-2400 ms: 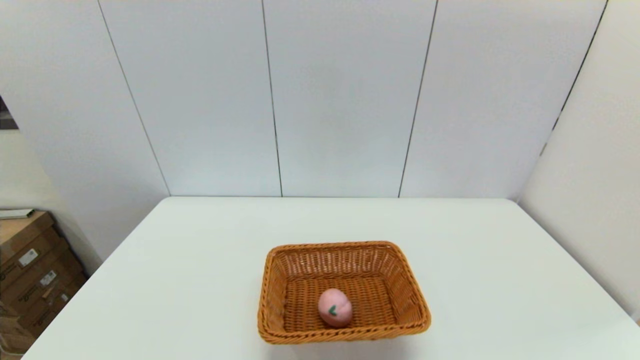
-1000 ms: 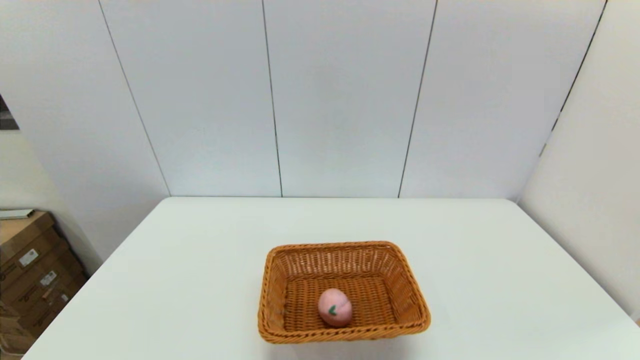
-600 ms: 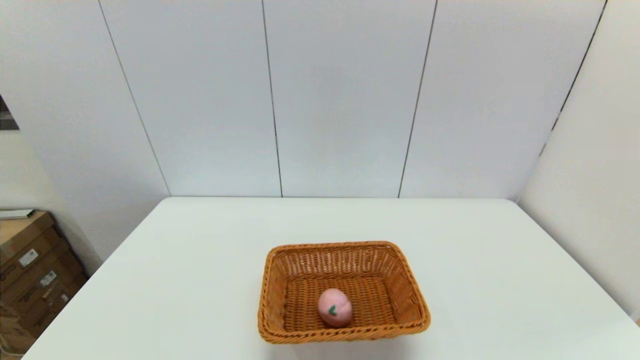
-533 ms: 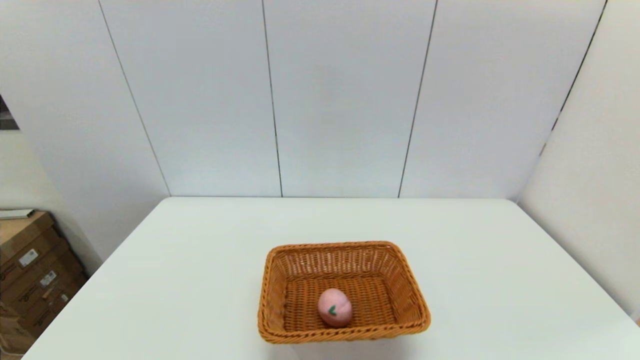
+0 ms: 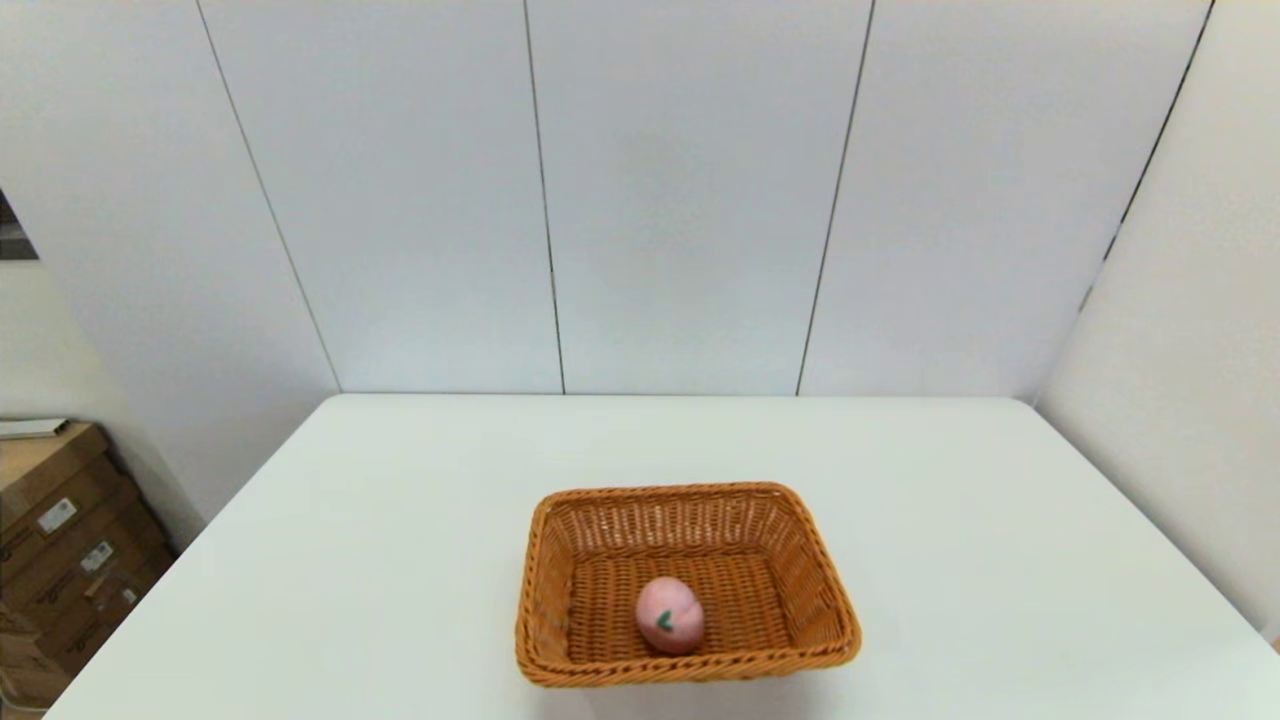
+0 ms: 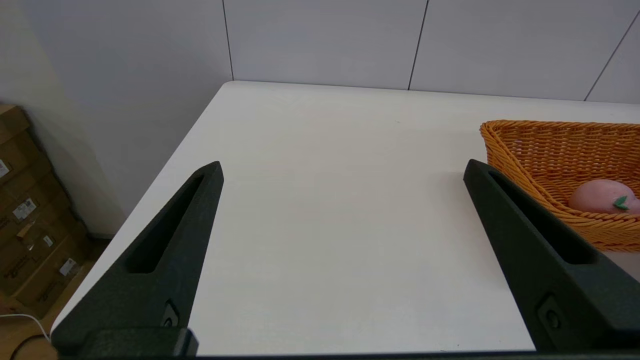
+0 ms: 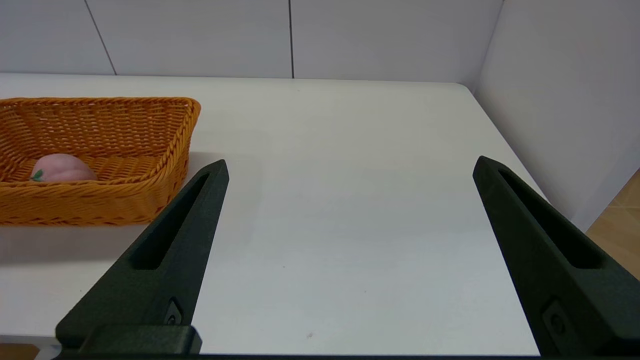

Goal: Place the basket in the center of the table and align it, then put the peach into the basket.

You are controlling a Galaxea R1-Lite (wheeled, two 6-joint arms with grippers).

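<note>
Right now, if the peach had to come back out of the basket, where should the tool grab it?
Probably from straight above, closing across the narrow middle of the peach. It lies low on the basket floor near the front wall, so the flared sides would block a sideways approach.

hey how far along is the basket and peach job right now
Looks finished. The basket sits squarely on the table, about midway across it though toward the near edge, and the peach lies inside it. Nothing is in hand: the left gripper and right gripper are both open and empty, drawn back at either side of the basket. Nothing seems left.
</note>
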